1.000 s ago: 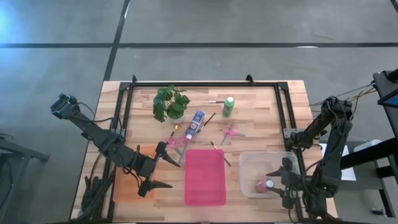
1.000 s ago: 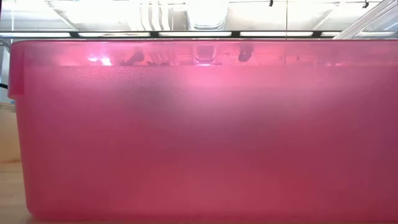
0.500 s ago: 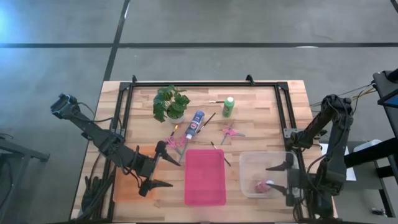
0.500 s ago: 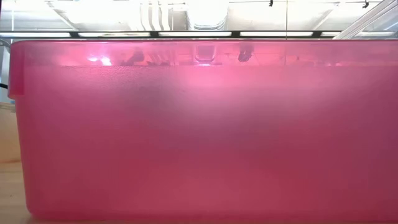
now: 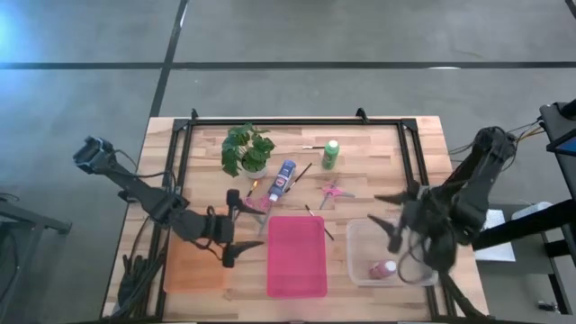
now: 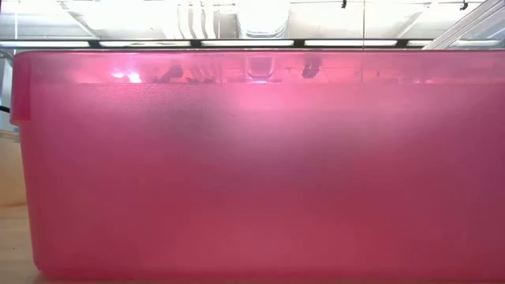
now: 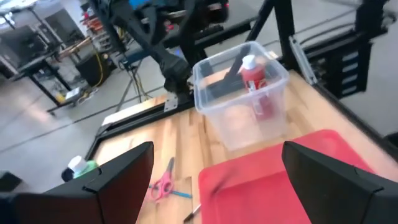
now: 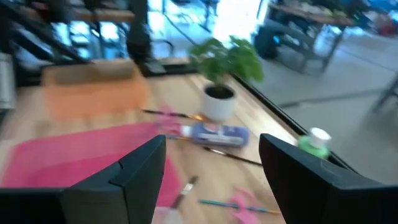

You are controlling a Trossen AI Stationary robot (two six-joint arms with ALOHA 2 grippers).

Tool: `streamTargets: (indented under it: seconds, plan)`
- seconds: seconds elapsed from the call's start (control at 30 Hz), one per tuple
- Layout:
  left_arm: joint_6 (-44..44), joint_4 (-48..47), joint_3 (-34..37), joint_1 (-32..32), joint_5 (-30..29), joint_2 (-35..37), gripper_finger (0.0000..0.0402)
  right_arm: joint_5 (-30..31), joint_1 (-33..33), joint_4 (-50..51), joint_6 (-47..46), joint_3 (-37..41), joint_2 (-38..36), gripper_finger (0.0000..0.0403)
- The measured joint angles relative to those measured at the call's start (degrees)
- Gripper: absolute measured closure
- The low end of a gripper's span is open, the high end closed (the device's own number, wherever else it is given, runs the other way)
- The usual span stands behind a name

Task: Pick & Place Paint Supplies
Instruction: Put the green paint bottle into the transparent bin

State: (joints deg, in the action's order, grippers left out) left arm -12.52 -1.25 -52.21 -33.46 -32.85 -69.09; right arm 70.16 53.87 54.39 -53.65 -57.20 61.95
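Pink-red paint bottle [image 5: 382,269] is standing in the clear bin [image 5: 360,236] at the near right. The right gripper [image 5: 390,221] is hovering spread above it; the left gripper [image 5: 236,227], also spread, is hanging left of the pink tray [image 5: 296,256].

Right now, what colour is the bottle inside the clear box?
Red with a white cap; the left wrist view shows it best.
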Motion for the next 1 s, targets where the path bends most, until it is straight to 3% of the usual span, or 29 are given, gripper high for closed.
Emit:
streamTargets:
  seconds: [0.2,0.53,0.8,1.0]
  plan:
    - [-1.89,1.59,0.00,-0.06,0.55,-1.77,0.0041,-8.58,-13.68,-7.43,11.68,1.01,-3.09,0.0148]
    - [-2.51,1.88,0.11,-0.27,0.25,-3.44,0.0041,-32.45,-38.51,-20.74,26.93,-0.84,-3.47,0.0149]
    - [3.32,0.01,0.15,-0.31,0.29,-3.44,0.0041,-54.29,-57.48,-16.39,27.67,-10.67,3.79,0.0149]
    - [5.10,-1.81,0.15,-0.35,1.99,-3.44,0.0041,-55.05,-63.19,0.96,29.01,-26.34,15.01,0.0149]
